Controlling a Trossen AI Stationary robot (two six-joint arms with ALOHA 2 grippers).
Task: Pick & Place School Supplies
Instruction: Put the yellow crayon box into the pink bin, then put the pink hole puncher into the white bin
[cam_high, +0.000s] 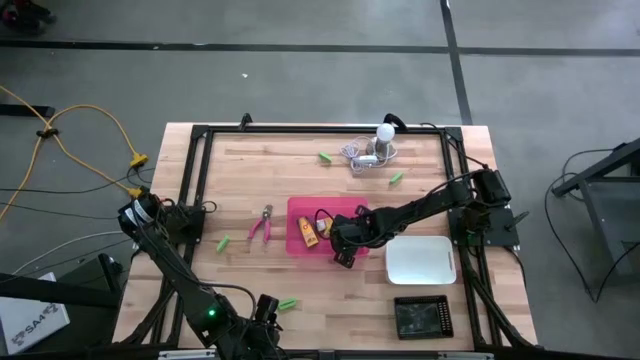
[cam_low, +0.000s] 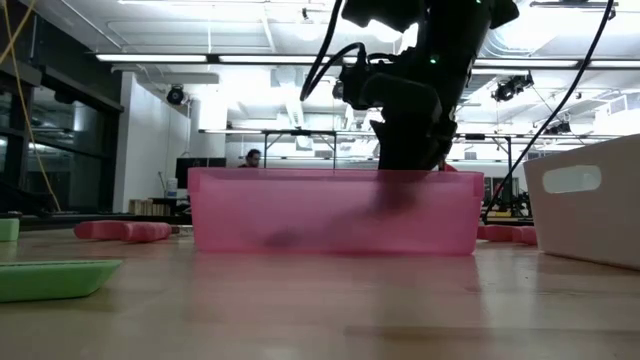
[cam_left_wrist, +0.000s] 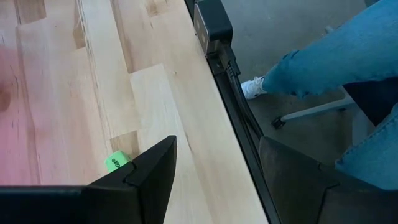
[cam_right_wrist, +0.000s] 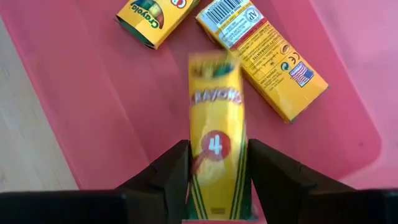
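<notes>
A pink tray (cam_high: 300, 240) sits mid-table with two yellow-orange crayon boxes (cam_right_wrist: 261, 43) lying flat in it. My right gripper (cam_right_wrist: 217, 180) hangs over the tray's near right part (cam_high: 345, 245), opening to let go of a third crayon box (cam_right_wrist: 214, 124). My left gripper (cam_left_wrist: 217, 180) is open near the table's near edge (cam_high: 265, 310), touching nothing. A short green stick (cam_left_wrist: 116, 162) lies on the wood beside one of its fingers (cam_high: 288, 303). Pink-handled pliers (cam_high: 262, 225) and another green stick (cam_high: 224, 243) lie left of the tray. Two more green sticks (cam_high: 325, 157) (cam_high: 397, 178) lie farther back. My right gripper is letting go of the yellow crayon box between its two fingers, on the box's long narrow sides near one end (cam_right_wrist: 211, 193). The fingers come from above, pointing down into the pink tray. The box juts out beyond the fingertips along their line, lifted clear above the tray floor.
A white tray (cam_high: 421, 260) stands right of the pink one, a black tray (cam_high: 423, 316) nearer the near edge. A white bulb with grey cord (cam_high: 380, 140) lies by the far edge. A black frame rail (cam_left_wrist: 227, 74) borders the table. A person's jeans-clad legs (cam_left_wrist: 336, 62) stand just beyond it.
</notes>
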